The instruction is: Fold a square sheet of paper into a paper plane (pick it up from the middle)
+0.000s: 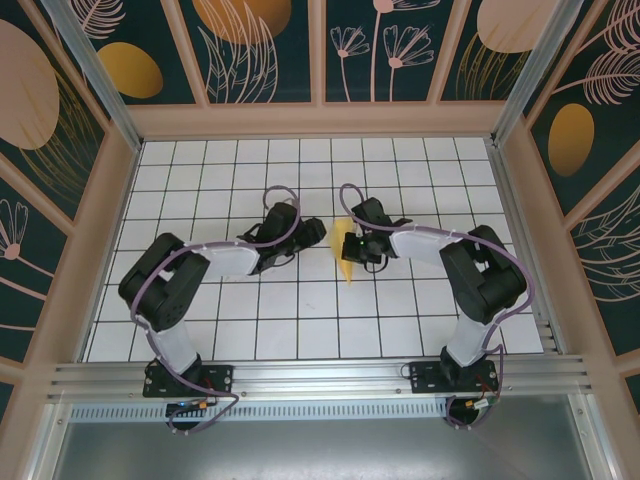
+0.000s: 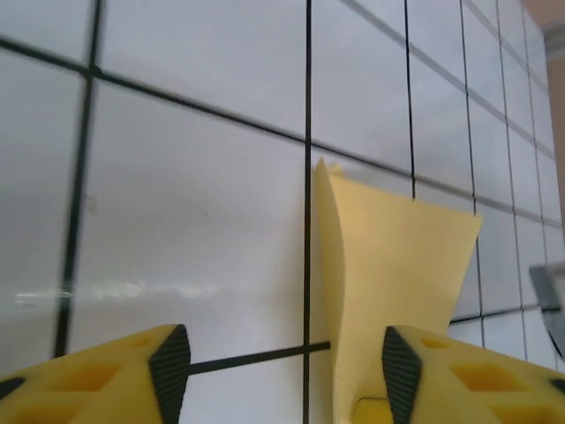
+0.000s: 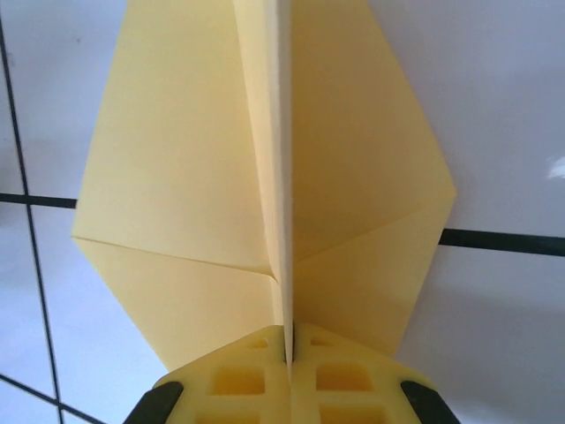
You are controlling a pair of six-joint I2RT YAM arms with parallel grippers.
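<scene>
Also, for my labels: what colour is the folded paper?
The paper is plain yellow, clearest from the right wrist.

Bright even light, soft shadows, glare streak on tiles, L-wrist view blurry

White table ruled in black grid lines, folded yellow paper plane near its middle

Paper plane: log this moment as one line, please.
paper plane: part-folded, centre ridge up | right end effector: shut on ridge | left end effector: open, just clear of paper edge
</scene>
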